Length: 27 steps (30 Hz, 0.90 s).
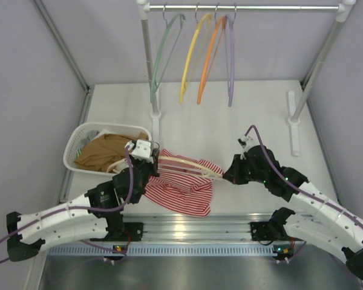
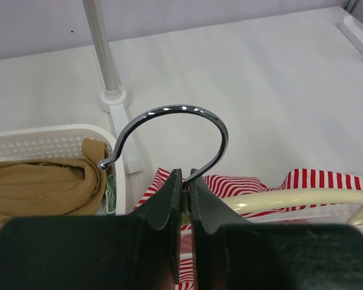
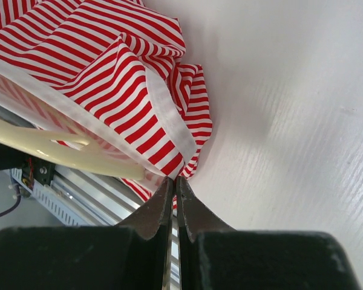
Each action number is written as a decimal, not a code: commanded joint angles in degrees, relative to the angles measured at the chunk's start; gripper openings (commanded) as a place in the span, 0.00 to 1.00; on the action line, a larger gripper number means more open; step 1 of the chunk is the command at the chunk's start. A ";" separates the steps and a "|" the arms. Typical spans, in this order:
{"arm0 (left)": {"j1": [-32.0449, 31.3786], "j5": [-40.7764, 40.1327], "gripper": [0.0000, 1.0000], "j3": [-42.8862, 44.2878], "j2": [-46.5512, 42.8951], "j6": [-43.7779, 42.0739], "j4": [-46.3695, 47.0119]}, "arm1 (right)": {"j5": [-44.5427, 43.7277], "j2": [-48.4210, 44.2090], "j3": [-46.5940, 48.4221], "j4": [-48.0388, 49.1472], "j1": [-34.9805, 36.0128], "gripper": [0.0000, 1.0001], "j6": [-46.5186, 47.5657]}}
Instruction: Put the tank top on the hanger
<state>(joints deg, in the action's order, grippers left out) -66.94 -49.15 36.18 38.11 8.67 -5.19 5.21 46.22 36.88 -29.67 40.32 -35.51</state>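
Observation:
The red-and-white striped tank top (image 1: 184,187) lies crumpled on the table between my arms. The cream hanger (image 1: 190,165) lies across its top edge, partly inside the cloth. My left gripper (image 1: 152,162) is shut on the neck of the hanger just below the metal hook (image 2: 181,109); the cream arm (image 2: 302,198) runs off to the right over the tank top (image 2: 327,180). My right gripper (image 1: 227,175) is shut on the edge of the tank top (image 3: 109,78) at its white trim, with the hanger's arm end (image 3: 60,148) uncovered just beside the fingertips.
A white basket (image 1: 78,136) holding a tan-brown garment (image 1: 103,151) stands to the left of my left gripper. A rail at the back carries green (image 1: 163,54), golden-yellow (image 1: 190,60), orange (image 1: 209,60) and purple (image 1: 230,60) hangers. Rack posts (image 1: 148,66) (image 1: 314,66) stand on the table.

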 commanded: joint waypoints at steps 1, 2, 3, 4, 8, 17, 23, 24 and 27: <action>0.05 -4.20 0.00 0.47 0.48 -1.72 1.23 | -0.03 -1.30 3.19 -2.06 -1.20 0.00 1.84; 0.05 -4.47 0.00 0.55 0.74 -1.81 1.58 | 0.06 -1.48 3.37 -2.23 -1.12 0.00 1.76; 0.05 -4.55 0.00 0.55 0.91 -1.81 1.85 | 0.06 -1.83 3.46 -2.49 -1.12 0.00 1.84; 0.05 -4.21 0.00 0.64 1.00 -2.07 1.94 | 0.06 -1.92 3.46 -2.76 -1.20 0.00 1.93; 0.05 -3.51 0.00 0.73 1.88 -2.25 2.47 | 0.50 -2.36 3.28 -2.85 -1.12 0.00 1.93; -0.04 -3.59 0.00 1.96 4.69 -2.78 3.08 | 3.48 -2.45 7.41 -2.93 -1.12 0.00 1.49; 0.05 -1.48 0.00 3.36 7.85 -4.36 7.82 | 8.04 -1.22 11.62 -1.36 -1.12 0.00 -0.17; 0.05 -0.96 0.00 3.71 8.47 -4.53 8.44 | 8.67 -0.43 12.24 -0.31 -1.12 0.00 -0.61; 0.05 1.24 0.00 5.21 10.75 -4.97 11.24 | 11.13 1.85 15.93 1.10 -1.12 0.00 -2.46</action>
<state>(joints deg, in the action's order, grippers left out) -66.89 -49.23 37.60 47.83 5.37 -2.37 12.58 46.35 47.55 -32.21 39.94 -36.12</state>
